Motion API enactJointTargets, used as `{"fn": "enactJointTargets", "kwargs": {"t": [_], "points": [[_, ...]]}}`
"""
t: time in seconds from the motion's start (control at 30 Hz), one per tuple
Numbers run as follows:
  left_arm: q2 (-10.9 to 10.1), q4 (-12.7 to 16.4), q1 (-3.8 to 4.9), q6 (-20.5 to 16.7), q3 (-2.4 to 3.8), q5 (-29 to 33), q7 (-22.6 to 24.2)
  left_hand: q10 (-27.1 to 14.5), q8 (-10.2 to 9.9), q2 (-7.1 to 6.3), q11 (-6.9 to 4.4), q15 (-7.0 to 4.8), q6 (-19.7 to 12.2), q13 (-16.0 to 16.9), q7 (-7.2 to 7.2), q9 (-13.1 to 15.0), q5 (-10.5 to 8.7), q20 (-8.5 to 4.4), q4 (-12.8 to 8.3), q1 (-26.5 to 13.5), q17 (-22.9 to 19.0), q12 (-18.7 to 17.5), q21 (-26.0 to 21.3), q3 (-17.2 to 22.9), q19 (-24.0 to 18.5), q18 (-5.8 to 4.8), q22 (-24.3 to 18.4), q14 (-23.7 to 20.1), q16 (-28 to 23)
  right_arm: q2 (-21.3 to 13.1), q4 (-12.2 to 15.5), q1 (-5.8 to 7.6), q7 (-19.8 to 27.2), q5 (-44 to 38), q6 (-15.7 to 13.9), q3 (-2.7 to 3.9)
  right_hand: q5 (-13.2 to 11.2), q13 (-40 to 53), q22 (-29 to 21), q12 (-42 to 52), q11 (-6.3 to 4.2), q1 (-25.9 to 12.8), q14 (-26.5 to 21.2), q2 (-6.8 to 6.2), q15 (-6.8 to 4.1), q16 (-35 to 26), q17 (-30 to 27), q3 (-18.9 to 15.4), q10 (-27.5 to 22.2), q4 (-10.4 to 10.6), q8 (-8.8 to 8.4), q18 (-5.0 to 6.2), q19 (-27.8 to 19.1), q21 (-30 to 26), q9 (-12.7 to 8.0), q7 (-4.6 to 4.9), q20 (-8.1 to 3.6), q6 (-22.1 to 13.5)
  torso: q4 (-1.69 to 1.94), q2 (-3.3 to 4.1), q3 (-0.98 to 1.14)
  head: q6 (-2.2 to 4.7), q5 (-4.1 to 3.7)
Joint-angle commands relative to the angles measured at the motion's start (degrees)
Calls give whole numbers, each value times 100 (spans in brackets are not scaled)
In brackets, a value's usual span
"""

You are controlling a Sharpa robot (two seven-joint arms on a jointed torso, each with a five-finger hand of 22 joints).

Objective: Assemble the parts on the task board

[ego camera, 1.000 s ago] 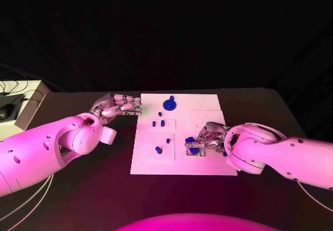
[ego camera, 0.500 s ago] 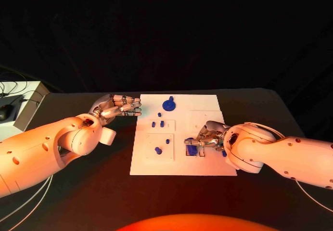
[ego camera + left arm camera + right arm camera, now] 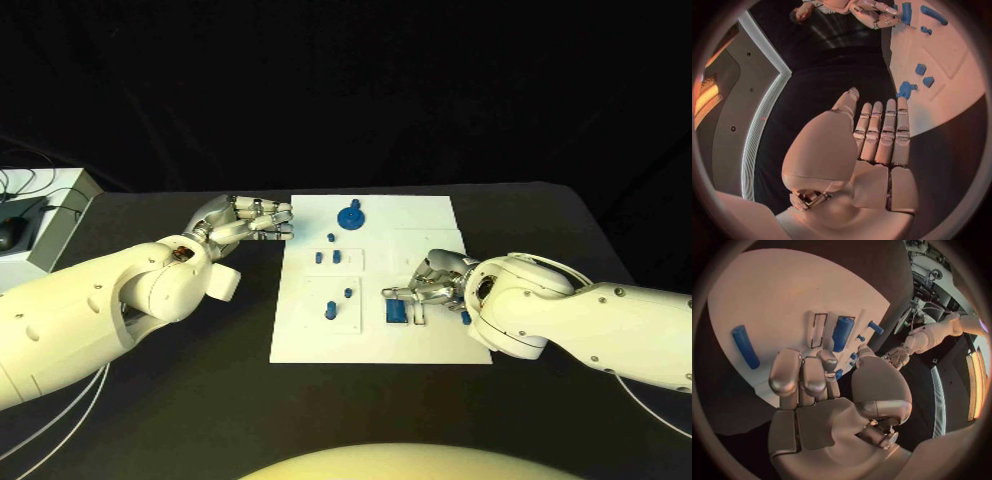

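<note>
Left hand [image 3: 248, 219] hovered empty just off the left edge of the task board [image 3: 433, 342], fingers straight and side by side, bare black table [image 3: 188, 400] beside it. Small blue parts [image 3: 330, 257] lay on the board's left half, a round blue part [image 3: 352, 215] near its far edge. Right hand [image 3: 430, 290] hovered over the board's right half, fingers curled beside a blue block [image 3: 395, 311]; apparently holding nothing, though contact was unclear. No legible writing appeared.
</note>
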Motion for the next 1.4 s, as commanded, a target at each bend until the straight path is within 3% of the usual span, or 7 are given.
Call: {"fn": "enactJointTargets", "kwargs": {"t": [0.03,0.27,0.37,0.6,0.7,1.0,1.4], "points": [[5,19,-2,78,5,25,31,-21,-21,32,0,-5,-52,-5,5,-1,19,51,28,27,-4,-20,2,6,4,33,-9,-35,26,-58,58,-5,135,-56,42,1,-2,10,801,23,5,69,-11,37,-34,25,4,18,39,-5,18,-35,342,48,1,-5,-33,53,2,2,1,3,12],[5,19,-3,82,5,25,38,-21,-21,32,0,-5,-52,-5,5,-1,19,51,28,27,-4,-20,2,6,4,33,-9,-35,26,-251,142,-8,474,161,-114,3,93,7,802,-3,8,461,-15,199,-33,26,2,-116,28,-177,19,-37,337,60,11,-1,-34,39,-1,-1,-1,14,12],[8,17,-3,85,5,25,43,-21,-21,32,0,-5,-52,-5,5,-1,19,51,28,27,-4,-20,2,6,4,33,-9,-35,26,-381,175,-6,663,291,-174,6,194,-2,799,-17,18,759,-13,383,-25,23,-1,-274,11,-770,-23,-34,328,53,-13,12,-26,40,-2,-4,4,20,9],[16,16,-4,89,5,31,67,-20,-19,37,-1,-6,-48,-5,1,-1,18,51,21,34,-3,-19,3,4,7,35,-10,-34,30,-745,213,40,1169,659,-188,19,80,-21,791,-43,24,1291,-24,524,-26,-14,-36,-60,-15,-1432,-48,-33,312,18,-3,24,-23,27,-12,-5,1,49,-31],[19,20,-4,85,5,35,89,-14,-18,39,-4,-8,-43,-5,-6,0,20,50,19,37,-3,-17,4,6,8,35,-10,-31,32,-960,200,81,1282,750,-52,21,189,-58,794,-95,33,1374,-24,536,-22,-32,-48,61,-26,-1627,-243,-33,305,31,-234,40,-10,101,-7,-3,0,56,-47],[35,39,-5,77,5,45,136,-5,-18,40,-8,-10,-36,-5,-12,-1,17,48,19,37,-3,-17,6,7,11,35,-9,-28,34,-1494,-2,152,1112,510,645,20,276,-91,806,-159,56,1148,-20,436,11,-14,-2,75,-43,-1256,-438,-26,306,96,-467,79,11,161,-7,-2,4,53,-205],[37,68,-18,87,5,47,154,-5,-18,40,-8,-10,-36,-5,-12,-1,17,48,19,37,-3,-17,6,7,11,35,-9,-28,34,-1589,8,28,487,-120,1136,2,380,92,842,70,-3,1042,-8,329,-37,58,96,164,129,-788,-296,-59,325,286,-332,-4,-35,272,6,-1,2,38,-342]]}}
